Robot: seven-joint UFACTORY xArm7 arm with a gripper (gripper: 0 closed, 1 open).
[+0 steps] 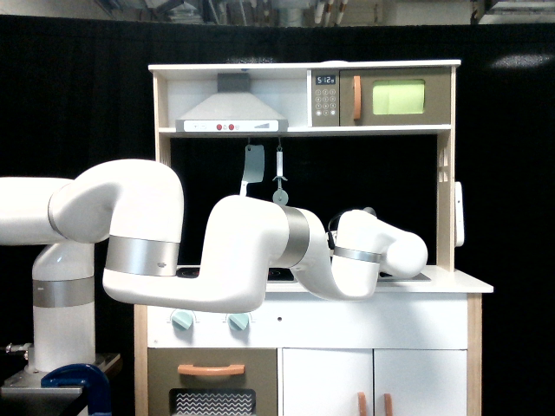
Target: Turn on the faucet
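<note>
One white robot arm (234, 260) reaches across the toy kitchen (303, 225) from the exterior view's left, and its last bulky joint sits over the sink (414, 276) at the right part of the counter (460, 282). We see only a very small grey piece of the faucet (368, 211), just above this joint, behind the sink; the rest is covered by the arm, so we cannot say which way the spout points or how its long axis lies, and the lever at its base is hidden too. We cannot see the gripper at all, because it is behind the wrist, so we cannot tell if it is released, clenched or grasping something. We count two pale teal knobs (182, 321) on the front panel under the counter, and the arm cuts off their upper edges. Two utensils hang from the rail under the shelf: one cleaver (252, 165) and one slimmer tool (279, 178) beside it. We count one range hood (231, 111) with two red dots, one microwave (395, 97) with one orange handle, one keypad with a small clock (325, 97), one oven door (212, 390) with one orange handle, and two cabinet doors (373, 381) with two orange handles between them.
</note>
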